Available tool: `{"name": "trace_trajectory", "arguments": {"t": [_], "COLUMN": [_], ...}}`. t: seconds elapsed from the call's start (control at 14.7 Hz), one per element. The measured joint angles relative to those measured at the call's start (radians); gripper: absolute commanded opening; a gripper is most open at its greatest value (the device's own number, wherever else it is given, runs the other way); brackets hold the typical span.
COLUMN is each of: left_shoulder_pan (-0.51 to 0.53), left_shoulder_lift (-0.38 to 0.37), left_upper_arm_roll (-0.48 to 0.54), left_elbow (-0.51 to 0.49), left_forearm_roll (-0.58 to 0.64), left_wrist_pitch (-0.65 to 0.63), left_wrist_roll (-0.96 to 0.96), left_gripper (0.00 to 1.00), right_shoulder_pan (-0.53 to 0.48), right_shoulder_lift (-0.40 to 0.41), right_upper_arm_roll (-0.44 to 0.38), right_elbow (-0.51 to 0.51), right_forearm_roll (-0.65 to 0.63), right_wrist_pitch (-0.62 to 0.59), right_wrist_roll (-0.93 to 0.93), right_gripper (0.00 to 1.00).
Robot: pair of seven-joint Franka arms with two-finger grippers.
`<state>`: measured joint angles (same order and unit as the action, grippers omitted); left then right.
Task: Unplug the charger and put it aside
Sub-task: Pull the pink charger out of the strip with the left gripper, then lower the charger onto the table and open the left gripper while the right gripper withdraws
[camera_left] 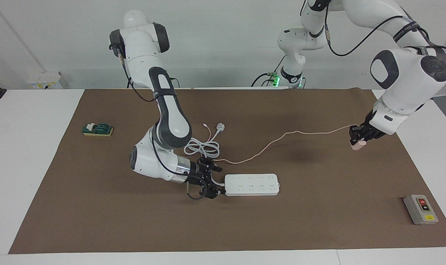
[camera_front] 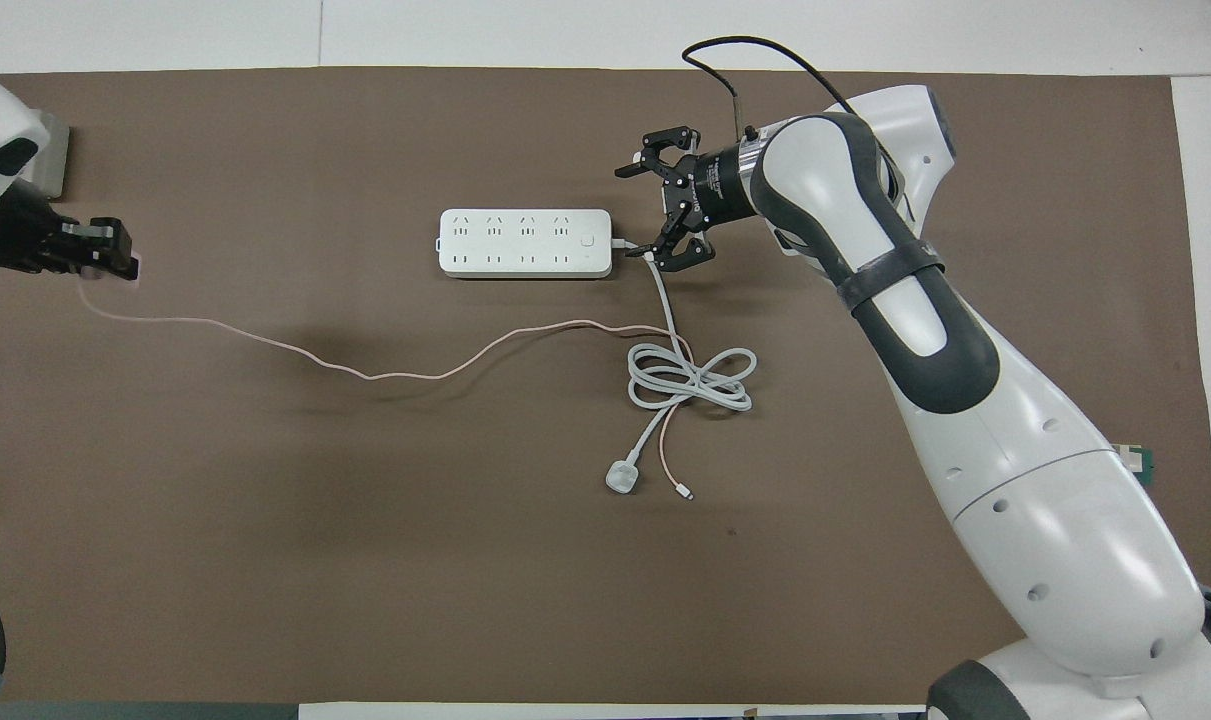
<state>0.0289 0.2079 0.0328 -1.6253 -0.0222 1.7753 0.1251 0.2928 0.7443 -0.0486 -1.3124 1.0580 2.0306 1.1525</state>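
Note:
The pale-pink charger (camera_left: 356, 146) is out of the white power strip (camera_left: 252, 184) and sits in my shut left gripper (camera_left: 357, 141), high over the mat near the left arm's end; the overhead view shows them too, charger (camera_front: 135, 270) and gripper (camera_front: 105, 262). Its thin pink cable (camera_left: 281, 138) trails from it across the mat (camera_front: 365, 376) toward the coiled cord. My right gripper (camera_left: 217, 182) is open and empty just off the strip's end toward the right arm's side, with the strip (camera_front: 525, 243) clear of its jaws in the overhead view (camera_front: 647, 212).
The strip's thick white cord lies coiled (camera_left: 202, 147) nearer the robots, ending in a round white plug (camera_left: 220, 127). A green block on a yellow pad (camera_left: 97, 129) lies toward the right arm's end. A grey switch box (camera_left: 420, 209) stands at the left arm's end.

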Motion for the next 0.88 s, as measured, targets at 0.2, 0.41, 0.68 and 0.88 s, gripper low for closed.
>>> {"name": "trace_trajectory", "arguments": {"t": [0.2,0.41,0.68,0.88], "left_shoulder_pan": [0.069,0.090,0.082,0.039], "left_shoulder_lift": [-0.066,-0.136,-0.206,-0.244], "left_upper_arm_roll": [0.000,0.000,-0.013,-0.024], "left_elbow": [-0.130,-0.301,-0.485,-0.636], "left_forearm_roll": [0.000,-0.009,-0.105,-0.117], "left_wrist_pitch": [0.003,0.078,0.213,0.396], "left_wrist_roll": [0.144,0.274,0.376,0.351], "left_gripper": [0.00,0.00,0.00,0.00], "right_shoulder_pan": [0.000,-0.003,-0.009,-0.011], "right_shoulder_lift": [-0.088,-0.152,-0.244,-0.315], "right_upper_arm_roll": [-0.059,-0.128,-0.149,-0.150], "right_elbow": [-0.035,-0.045,-0.048,-0.050], "right_forearm_roll": [-0.030,-0.084,-0.262,-0.379], "right_wrist_pitch": [-0.096,-0.191,-0.242,-0.291], "right_wrist_roll": [0.000,0.000,0.000,-0.007], "right_gripper": [1.00,1.00,1.00,1.00]}}
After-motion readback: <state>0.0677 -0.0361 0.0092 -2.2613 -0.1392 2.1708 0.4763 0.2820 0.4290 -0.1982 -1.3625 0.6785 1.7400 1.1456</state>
